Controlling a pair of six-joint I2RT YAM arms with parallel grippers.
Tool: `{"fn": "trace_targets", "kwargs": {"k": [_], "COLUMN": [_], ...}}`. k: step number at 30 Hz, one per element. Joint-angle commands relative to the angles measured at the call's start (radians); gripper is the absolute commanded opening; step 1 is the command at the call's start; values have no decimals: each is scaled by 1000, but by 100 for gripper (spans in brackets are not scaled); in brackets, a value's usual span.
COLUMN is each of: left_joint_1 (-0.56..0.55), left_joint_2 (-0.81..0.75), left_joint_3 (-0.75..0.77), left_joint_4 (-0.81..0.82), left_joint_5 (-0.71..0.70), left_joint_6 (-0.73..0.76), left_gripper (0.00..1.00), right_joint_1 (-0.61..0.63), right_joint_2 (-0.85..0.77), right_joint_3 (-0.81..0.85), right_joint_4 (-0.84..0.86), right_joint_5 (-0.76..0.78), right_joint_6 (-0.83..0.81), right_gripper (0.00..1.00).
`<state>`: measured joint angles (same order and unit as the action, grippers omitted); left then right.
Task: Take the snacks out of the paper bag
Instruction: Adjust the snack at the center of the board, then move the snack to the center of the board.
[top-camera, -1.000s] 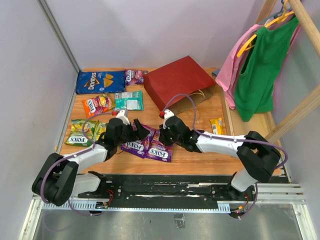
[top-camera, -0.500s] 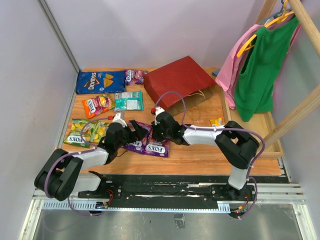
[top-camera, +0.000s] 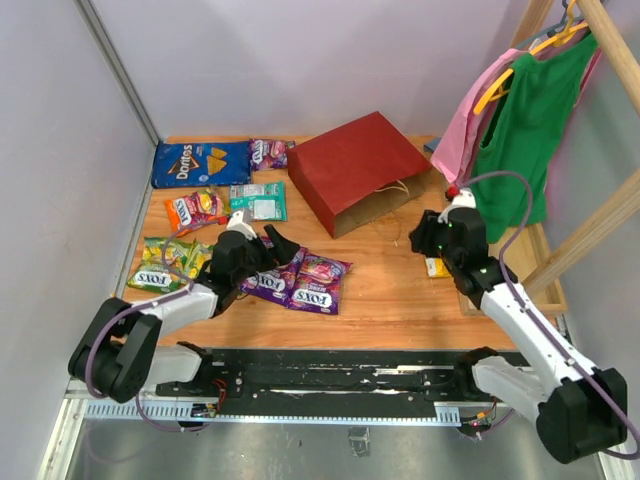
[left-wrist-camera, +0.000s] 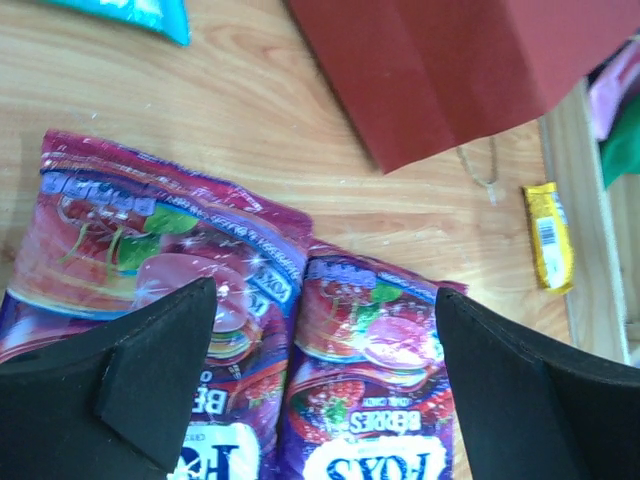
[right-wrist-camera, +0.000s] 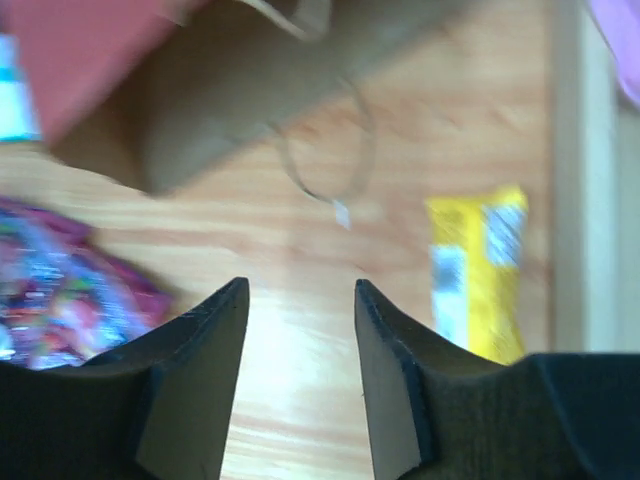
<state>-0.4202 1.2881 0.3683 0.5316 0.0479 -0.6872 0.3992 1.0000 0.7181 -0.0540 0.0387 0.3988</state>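
Yellow bar (right-wrist-camera: 480, 280) lies just beside the right tool (right-wrist-camera: 300, 292), ungripped.

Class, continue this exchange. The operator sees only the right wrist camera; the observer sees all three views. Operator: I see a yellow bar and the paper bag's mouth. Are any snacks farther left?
Observer: Yes. The blue Doritos bag lies far left at the back, outside your view.
Operator: Where is the left gripper?
Observer: The left gripper is open above two Fox's candy bags, gripping neither.
Operator: Is anything left of those?
Observer: Yes: green packets lie farther left, with an orange packet behind them.
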Motion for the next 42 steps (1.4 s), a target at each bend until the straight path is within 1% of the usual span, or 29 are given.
{"fn": "trace_targets", "kwargs": {"k": [1, 3, 5, 8, 10, 13, 16, 21, 23, 26, 34, 38, 42], "left_joint_1": [4, 6, 6, 6, 6, 7, 9, 9, 9, 9, 9, 9, 9], "left_joint_2": [-110, -145, -193, -270, -328, -404, -438, -444, -441, -435, -445, -447, -452], "left_joint_3": [56, 88, 116, 133, 147, 152, 168, 176, 180, 180, 181, 178, 177], "left_joint_4": [-68, -133, -200, -274, -350, -422, -482, -495, -491, -479, -499, -500, -505], "left_joint_5": [50, 70, 74, 58, 17, -17, -35, -13, -1, 14, 27, 33, 39], "left_joint_6": [4, 23, 41, 54, 57, 75, 96, 96, 94, 94, 101, 107, 112], "left_gripper": [95, 95, 95, 96, 97, 99, 100, 100, 100, 100, 100, 100, 100], "right_joint_1": [-180, -237, -268, -279, -278, -269, -245, -158, -144, -143, -125, -119, -115], "right_joint_2": [29, 102, 203, 349, 423, 486, 496, 456, 432, 412, 455, 512, 549], "right_joint_3": [-74, -59, -22, 50, 74, 93, 96, 104, 121, 118, 126, 135, 133], "right_joint_4": [-180, -177, -187, -223, -222, -224, -229, -270, -299, -314, -334, -331, -322], "right_joint_5": [-37, -60, -68, -47, -39, 10, 76, 220, 276, 315, 391, 389, 381], "right_joint_6": [10, 16, 16, 5, 12, 25, 26, 12, 2, -3, -2, 1, 6], "right_gripper": [48, 43, 38, 31, 25, 22, 24, 41, 44, 48, 48, 47, 44]}}
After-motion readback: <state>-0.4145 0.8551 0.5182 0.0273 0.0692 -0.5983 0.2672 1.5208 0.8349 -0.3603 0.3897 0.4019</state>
